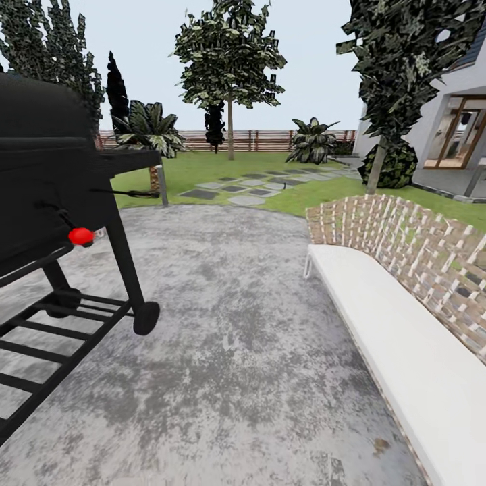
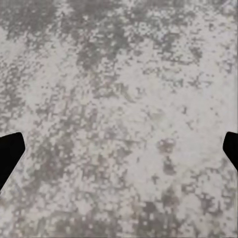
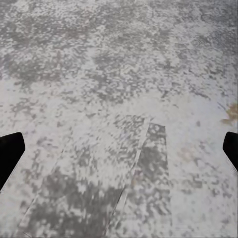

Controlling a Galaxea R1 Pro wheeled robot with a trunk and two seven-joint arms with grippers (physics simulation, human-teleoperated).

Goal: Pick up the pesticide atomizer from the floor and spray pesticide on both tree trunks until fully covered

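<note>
While the robot stands on grey mottled stone paving (image 1: pixel 229 351), the head view looks across it to the garden lawn (image 1: pixel 223 165) beyond. At the paving's left edge stands a black barbecue grill (image 1: pixel 54 169) on a slatted lower rack and a small wheel (image 1: pixel 146 318), with a red knob (image 1: pixel 81 235) on its side. Along the paving's right edge runs a long white bench (image 1: pixel 398 351) with a woven brown-and-white backrest (image 1: pixel 418 250). Past the paving's far edge, flat stepping stones (image 1: pixel 250 189) cross the grass toward a brown slatted fence (image 1: pixel 270 140) at the lawn's far side. One tree (image 1: pixel 229 61) with a thin bare trunk (image 1: pixel 230 131) rises near the fence at mid-lawn; another tree (image 1: pixel 405 61) with a leaning pale trunk (image 1: pixel 376 169) stands nearer, on the right, beside a house (image 1: pixel 459 128) with a glazed door. Short palm-like plants (image 1: pixel 152 131) and dark narrow trees (image 1: pixel 117 91) stand at the lawn's left. The pesticide atomizer cannot be made out anywhere on the ground. In the left wrist view, the left gripper (image 2: pixel 119 148) has its two dark fingertips (image 2: pixel 10 153) far apart at opposite sides, released, holding nothing, over bare paving. In the right wrist view, the right gripper (image 3: pixel 119 148) is likewise spread wide and holding nothing, its fingertips (image 3: pixel 11 151) well apart above paving marked by a darker rectangular patch (image 3: pixel 124 183).
</note>
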